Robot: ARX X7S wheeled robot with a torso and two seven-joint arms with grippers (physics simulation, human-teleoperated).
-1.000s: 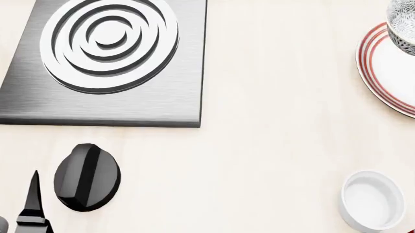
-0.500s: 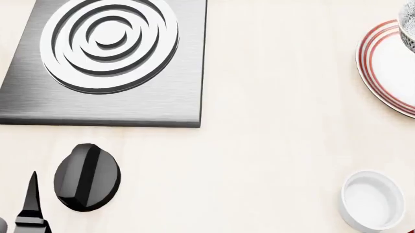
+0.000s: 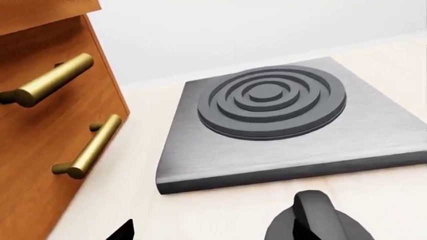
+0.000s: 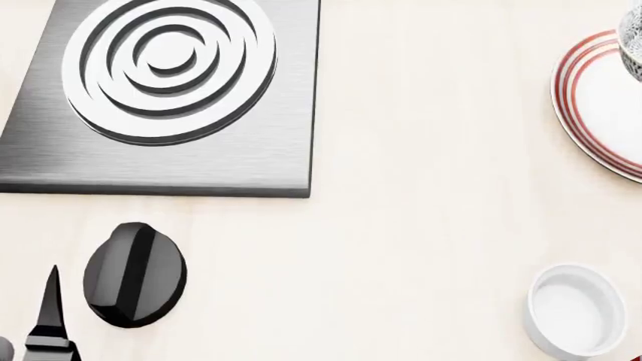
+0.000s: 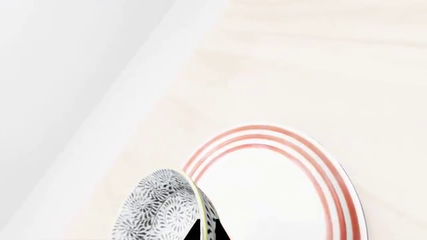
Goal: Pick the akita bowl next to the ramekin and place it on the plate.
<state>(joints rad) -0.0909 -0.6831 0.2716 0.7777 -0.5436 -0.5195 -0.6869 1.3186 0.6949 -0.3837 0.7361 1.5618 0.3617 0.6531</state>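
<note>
- Countertop [image 4: 431,188] of pale wood fills your head view; a grey hob plate [image 4: 161,98] with raised white rings sits at the far left, and a black knob [image 4: 134,274] lies just in front of it.
- Your left gripper [image 4: 48,316] shows only as one dark finger at the bottom left corner, near the knob but not touching it. The left wrist view shows its fingers are spread wide apart.
- The ramekin [image 4: 576,310] stands alone at the lower right, well apart from the plate [image 4: 592,98] with red rings at the right edge.
- The bowl [image 4: 632,41] appears in the head view as just a speckled sliver at the top right corner, over the plate's far rim.
- The right wrist view gives you more: the bowl [image 5: 167,210] is tilted on its side, rim toward the plate [image 5: 280,190], with a dark fingertip [image 5: 200,232] of the right gripper pinching its rim. Whether the bowl touches the plate, you cannot tell.
- The right gripper itself is outside the head view.
- The left wrist view adds a wooden drawer front [image 3: 47,125] with two brass handles [image 3: 90,147], beside the hob plate [image 3: 287,125] and knob [image 3: 313,220].
- Between ramekin and plate lies bare counter.
</note>
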